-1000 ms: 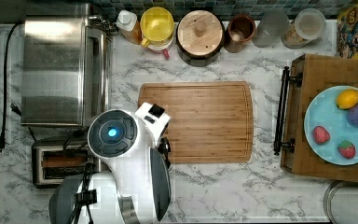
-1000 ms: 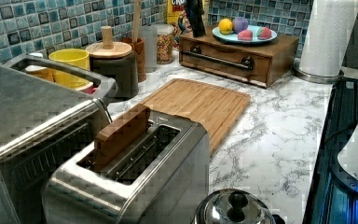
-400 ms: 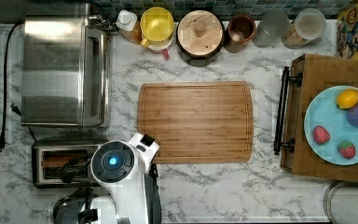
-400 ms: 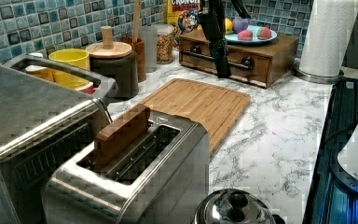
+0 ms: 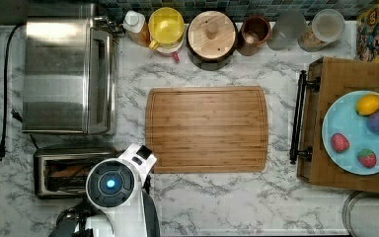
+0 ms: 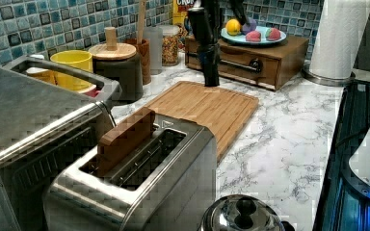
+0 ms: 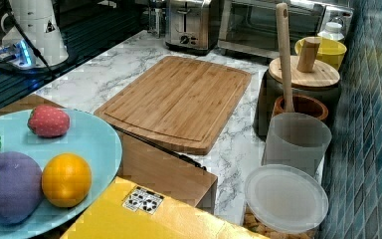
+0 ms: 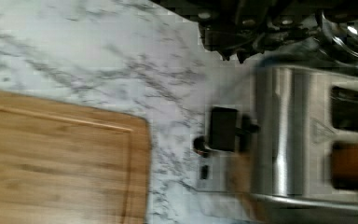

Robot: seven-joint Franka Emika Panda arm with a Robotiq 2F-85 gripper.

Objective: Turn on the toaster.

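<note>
The arm (image 5: 112,185) has swung off the cutting board (image 5: 206,129) toward the counter's (image 5: 217,207) front edge. It now hangs over the toaster's (image 5: 64,170) end by the front corner on the top view's left. The wrist view looks down on the black lever (image 8: 222,129), which seems up, with the slice (image 6: 125,139) standing proud, so pressing remains. Whether the gripper (image 6: 211,79) is spread or closed, I cannot tell.

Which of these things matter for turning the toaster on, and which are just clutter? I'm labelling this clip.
Part of the job:
toaster
its black lever
the brown slice in its slot

Just lying about:
toaster oven
cutting board
fruit plate
kettle
</note>
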